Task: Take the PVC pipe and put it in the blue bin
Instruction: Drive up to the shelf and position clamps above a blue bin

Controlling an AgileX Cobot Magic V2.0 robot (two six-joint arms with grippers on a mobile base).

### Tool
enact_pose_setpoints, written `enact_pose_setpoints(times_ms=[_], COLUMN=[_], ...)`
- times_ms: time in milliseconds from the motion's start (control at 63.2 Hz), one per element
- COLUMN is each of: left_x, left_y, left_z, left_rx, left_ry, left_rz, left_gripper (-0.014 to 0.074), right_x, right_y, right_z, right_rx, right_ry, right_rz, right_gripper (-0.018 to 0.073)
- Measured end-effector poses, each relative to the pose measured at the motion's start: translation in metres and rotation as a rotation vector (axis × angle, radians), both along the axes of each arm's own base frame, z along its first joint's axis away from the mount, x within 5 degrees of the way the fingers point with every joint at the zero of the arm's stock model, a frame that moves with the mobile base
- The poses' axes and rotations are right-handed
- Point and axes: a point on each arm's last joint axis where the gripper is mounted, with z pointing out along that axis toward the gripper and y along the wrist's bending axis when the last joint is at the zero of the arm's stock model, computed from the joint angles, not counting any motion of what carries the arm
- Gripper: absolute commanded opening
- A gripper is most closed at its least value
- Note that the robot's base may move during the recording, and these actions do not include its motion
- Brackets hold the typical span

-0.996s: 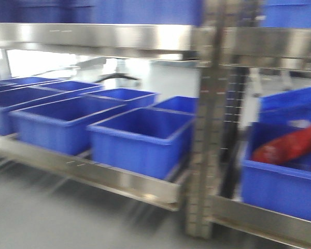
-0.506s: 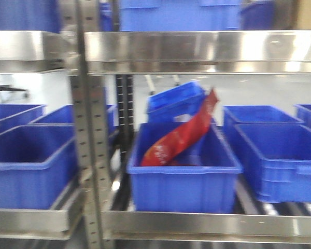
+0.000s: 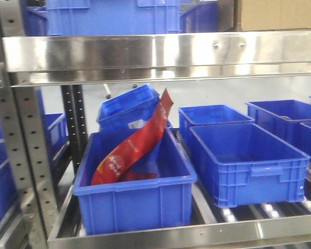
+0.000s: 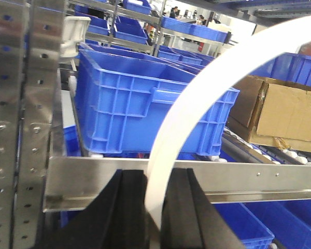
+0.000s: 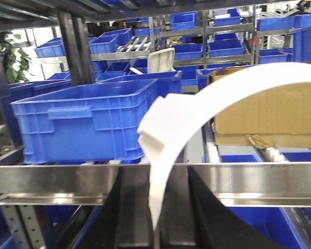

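A white curved PVC pipe strip [image 4: 207,88] arcs up and to the right from my left gripper [image 4: 155,177], whose black jaws are shut on its lower end. The same strip [image 5: 223,93] arcs up and to the right in the right wrist view, and my right gripper [image 5: 159,175] is shut on its other end. Neither gripper shows in the front view. There, a blue bin [image 3: 135,202] holding a red bag [image 3: 132,145] sits on the lower shelf, with an empty blue bin [image 3: 249,171] to its right.
A steel shelf rail [image 3: 197,236] runs along the front and an upper shelf beam [image 3: 155,54] above. A perforated upright post [image 3: 26,155] stands left. More blue bins stand behind and right. A cardboard box [image 4: 285,114] sits on rollers, also in the right wrist view [image 5: 269,116].
The front view has swept along the rack: the post and the bin with the red bag have slid from right to left in the picture. The motion blur is gone.
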Motion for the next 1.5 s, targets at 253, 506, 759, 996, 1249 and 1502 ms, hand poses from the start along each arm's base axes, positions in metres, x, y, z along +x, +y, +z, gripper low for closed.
enact_pose_setpoints(times_ms=[253, 506, 759, 996, 1249, 1502], left_x=[0.0000, 0.0000, 0.0000, 0.0000, 0.0000, 0.0000], left_y=[0.0000, 0.0000, 0.0000, 0.0000, 0.0000, 0.0000], left_z=[0.0000, 0.0000, 0.0000, 0.0000, 0.0000, 0.0000], left_rx=[0.000, 0.000, 0.000, 0.000, 0.000, 0.000], left_ry=[0.000, 0.000, 0.000, 0.000, 0.000, 0.000], left_rz=[0.000, 0.000, 0.000, 0.000, 0.000, 0.000], left_gripper=[-0.0110, -0.0110, -0.0110, -0.0110, -0.0110, -0.0110], right_x=[0.0000, 0.0000, 0.0000, 0.0000, 0.0000, 0.0000], right_y=[0.0000, 0.0000, 0.0000, 0.0000, 0.0000, 0.0000], right_z=[0.0000, 0.0002, 0.0002, 0.0002, 0.0002, 0.0002], right_rx=[0.000, 0.000, 0.000, 0.000, 0.000, 0.000], right_ry=[0.000, -0.002, -0.002, -0.002, -0.002, -0.002], right_rz=[0.000, 0.000, 0.000, 0.000, 0.000, 0.000], right_gripper=[-0.0167, -0.0167, -0.0167, -0.0167, -0.0167, -0.0167])
